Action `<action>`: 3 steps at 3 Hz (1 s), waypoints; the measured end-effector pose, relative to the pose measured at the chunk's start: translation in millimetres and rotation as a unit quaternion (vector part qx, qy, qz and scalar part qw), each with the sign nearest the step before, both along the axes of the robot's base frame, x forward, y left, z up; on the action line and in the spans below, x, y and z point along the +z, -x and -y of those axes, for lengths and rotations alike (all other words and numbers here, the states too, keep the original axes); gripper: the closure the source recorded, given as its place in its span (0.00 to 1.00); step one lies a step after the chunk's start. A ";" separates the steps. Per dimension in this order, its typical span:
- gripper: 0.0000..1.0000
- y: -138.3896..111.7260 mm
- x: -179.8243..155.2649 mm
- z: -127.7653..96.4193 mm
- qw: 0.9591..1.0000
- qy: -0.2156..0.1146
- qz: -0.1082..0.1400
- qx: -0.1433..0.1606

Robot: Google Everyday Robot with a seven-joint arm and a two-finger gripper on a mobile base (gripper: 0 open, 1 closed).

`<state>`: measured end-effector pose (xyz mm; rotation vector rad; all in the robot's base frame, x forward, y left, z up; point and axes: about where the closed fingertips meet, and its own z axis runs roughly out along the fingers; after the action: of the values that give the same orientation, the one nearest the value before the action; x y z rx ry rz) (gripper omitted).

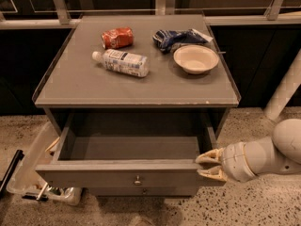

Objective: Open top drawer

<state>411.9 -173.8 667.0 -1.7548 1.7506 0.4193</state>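
Observation:
The top drawer [117, 175] of the grey cabinet [136, 86] is pulled well out, and its inside shows empty. A small round metal knob [138, 179] sits at the centre of its flat front panel. My gripper [207, 165] is at the right end of that front panel. Its two cream fingers [210, 157] are spread apart, one at the panel's top edge and one lower, in front of it. A shorter drawer front [141, 191] shows just below.
On the cabinet top lie a crushed red can [117, 37], a plastic bottle on its side [122, 62], a blue bag [178, 37] and a cream bowl [195, 59]. A clear plastic bin [33, 173] stands on the floor at the left. A white pole [286, 88] rises at the right.

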 end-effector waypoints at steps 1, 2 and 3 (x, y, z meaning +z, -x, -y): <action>0.66 0.0 0.0 0.0 1.000 0.000 0.000 0.000; 0.43 0.0 0.0 0.0 1.000 0.000 0.000 0.000; 0.20 0.0 0.0 0.0 1.000 0.000 0.000 0.000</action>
<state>411.9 -173.7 667.0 -1.7549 1.7506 0.4194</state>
